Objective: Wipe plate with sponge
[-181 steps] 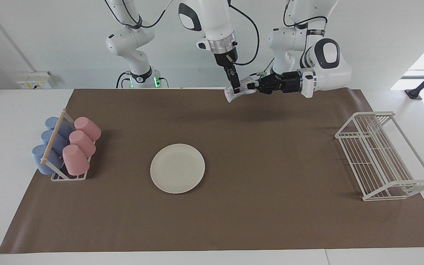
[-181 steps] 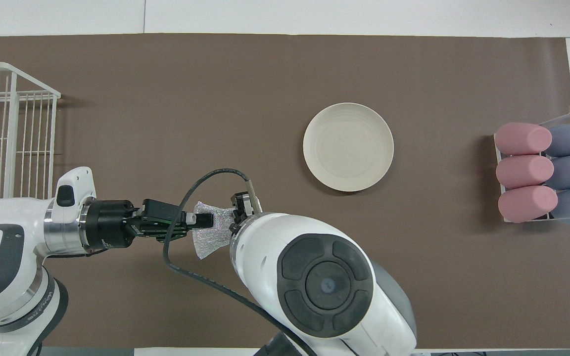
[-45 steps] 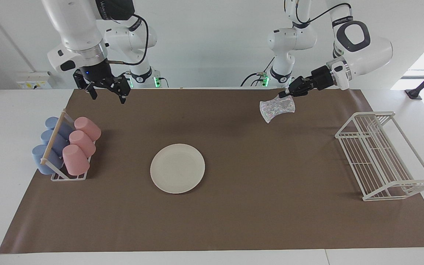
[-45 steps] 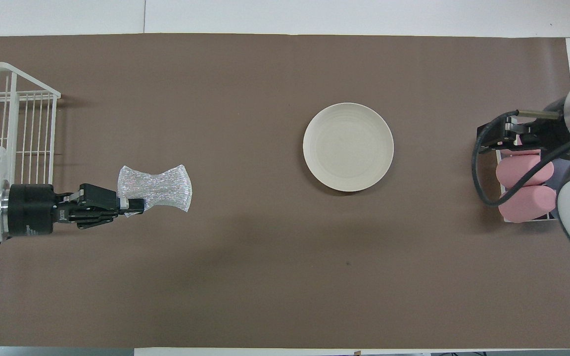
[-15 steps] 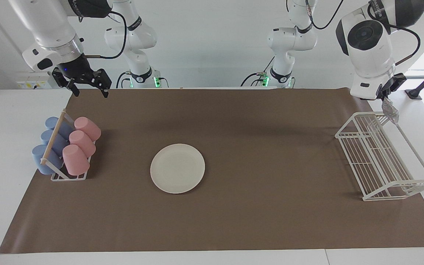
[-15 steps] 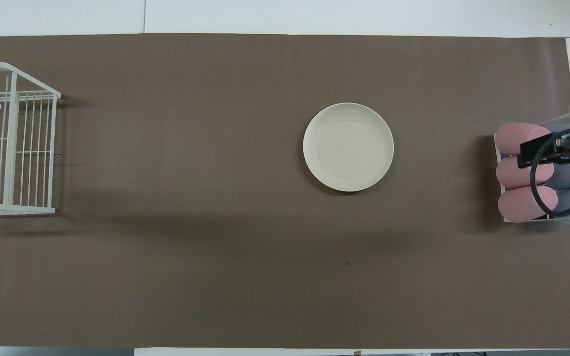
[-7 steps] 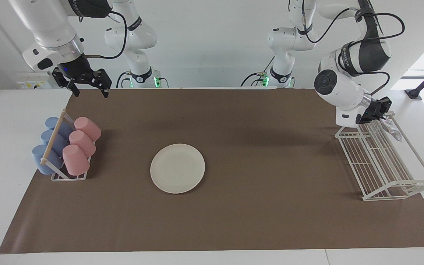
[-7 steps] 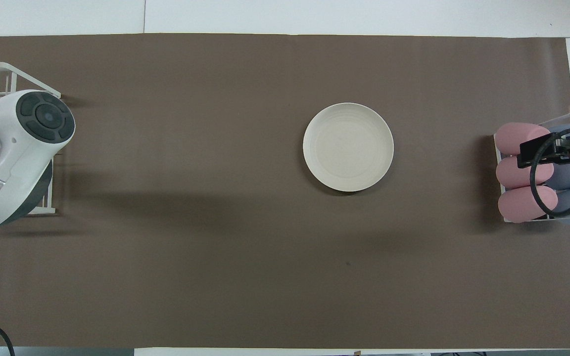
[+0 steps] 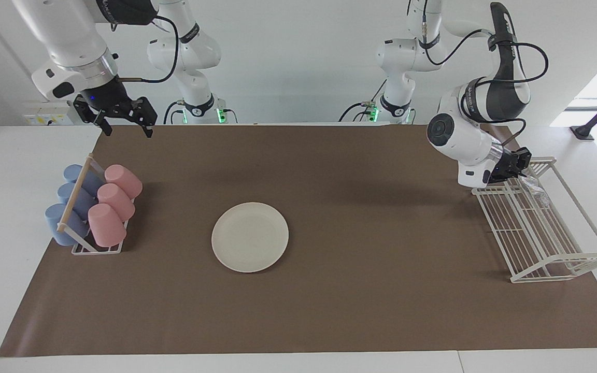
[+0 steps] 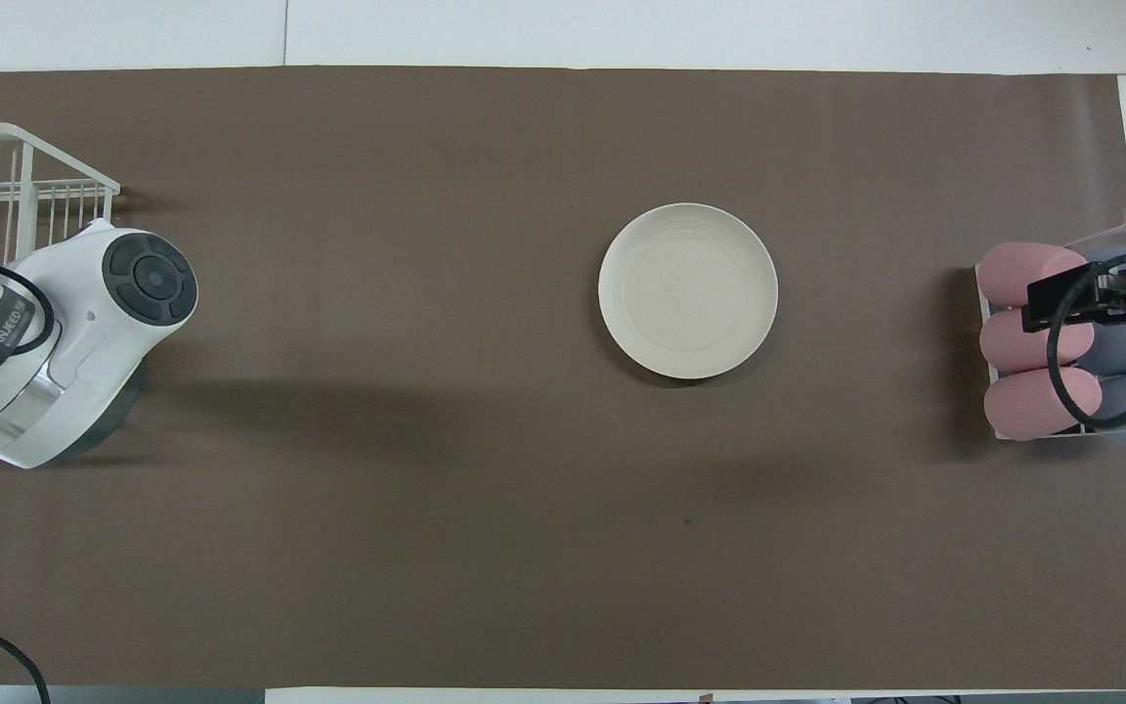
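1. Left hand (image 9: 522,165) points down sideways into the top of the white wire rack (image 9: 542,228) at the left arm's end of the counter, pinching the sponge (image 9: 534,187).
2. Right hand (image 9: 122,126) hangs spread open over the counter's corner by the cup rack (image 9: 96,247).
3. One plate (image 9: 250,237) lies mid-counter.
4. Three pink cups (image 9: 113,203), three blue cups (image 9: 70,204).
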